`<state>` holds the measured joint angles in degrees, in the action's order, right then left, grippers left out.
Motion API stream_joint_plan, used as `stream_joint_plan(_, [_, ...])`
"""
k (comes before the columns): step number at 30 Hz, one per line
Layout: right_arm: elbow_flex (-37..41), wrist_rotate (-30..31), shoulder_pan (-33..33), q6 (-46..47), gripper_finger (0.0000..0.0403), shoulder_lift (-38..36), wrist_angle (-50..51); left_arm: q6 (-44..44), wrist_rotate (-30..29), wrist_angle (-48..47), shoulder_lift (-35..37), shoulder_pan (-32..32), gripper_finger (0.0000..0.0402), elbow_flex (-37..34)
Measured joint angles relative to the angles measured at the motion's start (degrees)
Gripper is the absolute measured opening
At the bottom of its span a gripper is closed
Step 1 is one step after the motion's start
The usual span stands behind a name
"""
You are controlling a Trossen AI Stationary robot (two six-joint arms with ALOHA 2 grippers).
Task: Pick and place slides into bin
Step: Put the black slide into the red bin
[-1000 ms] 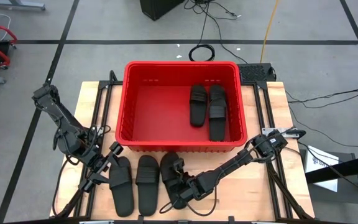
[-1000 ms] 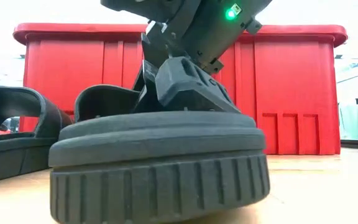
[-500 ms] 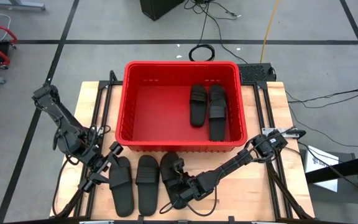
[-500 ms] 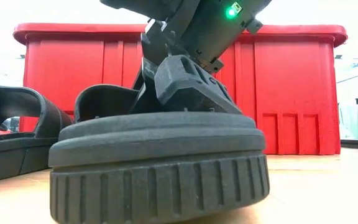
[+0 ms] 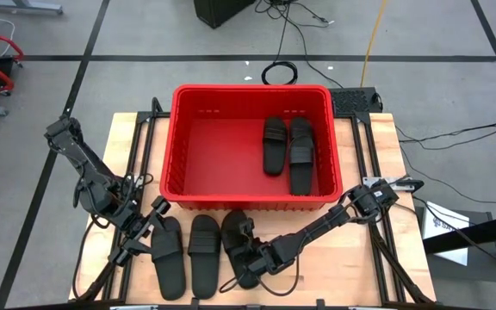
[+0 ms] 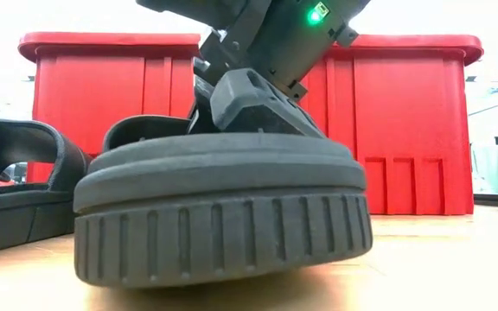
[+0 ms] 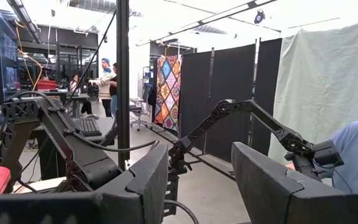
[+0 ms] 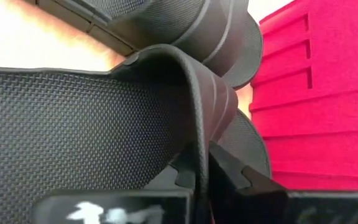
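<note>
Bench [image 5: 364, 185] of pale wood carries everything, much of its top covered by the large rectangular red plastic bin [image 5: 181, 151] with slotted walls and a rolled rim. Inside that bin, toward its right wall, two black rubber slide sandals [image 5: 288, 151] lie side by side on the floor of it. Just outside the bin's near wall, three more black slides [image 5: 188, 255] lie in a row on the bench; the rightmost is partly hidden under the right arm.

The rightmost slide of that row [image 6: 219, 216] fills the low view, its ribbed sole edge tipped up on one side off the bench, with the bin's red wall [image 6: 405, 130] behind it. The right gripper [image 5: 250, 254] reaches in at this slide beside the bin's near wall. In the right wrist view its jaws are clenched on the slide's wide ribbed strap [image 8: 197, 93], which rises between the dark fingers [image 8: 247, 177]; the fingertips themselves are in view at the strap.

The left gripper [image 5: 145, 226] waits near the bin's front left corner, beside the leftmost slide, touching nothing. Its jaws stand released, the fingers [image 7: 278, 180] well apart, and its camera sees mostly the room beyond, where distant people are too small to make out.
</note>
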<state>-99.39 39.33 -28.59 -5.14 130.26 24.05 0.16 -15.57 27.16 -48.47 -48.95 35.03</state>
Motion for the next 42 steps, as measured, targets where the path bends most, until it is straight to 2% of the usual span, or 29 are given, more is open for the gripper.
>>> stream_joint_plan(16, [0.0, -1.8, -0.3, 3.1, 0.0012, -3.0, 0.4, -0.2, 0.0, 0.0, 0.0, 0.0, 0.0179, 0.0])
stream_joint_plan(31, [0.0, -8.8, -0.7, 6.6, 0.0011, -6.2, -0.1, -0.2, 0.0, 0.2, 0.1, 0.0, 0.0179, 0.0])
stream_joint_plan(42, [0.0, -9.8, -0.6, 5.8, 0.0011, -8.8, -0.4, 0.1, 0.0, 0.2, 0.2, 0.0, 0.0179, 0.0])
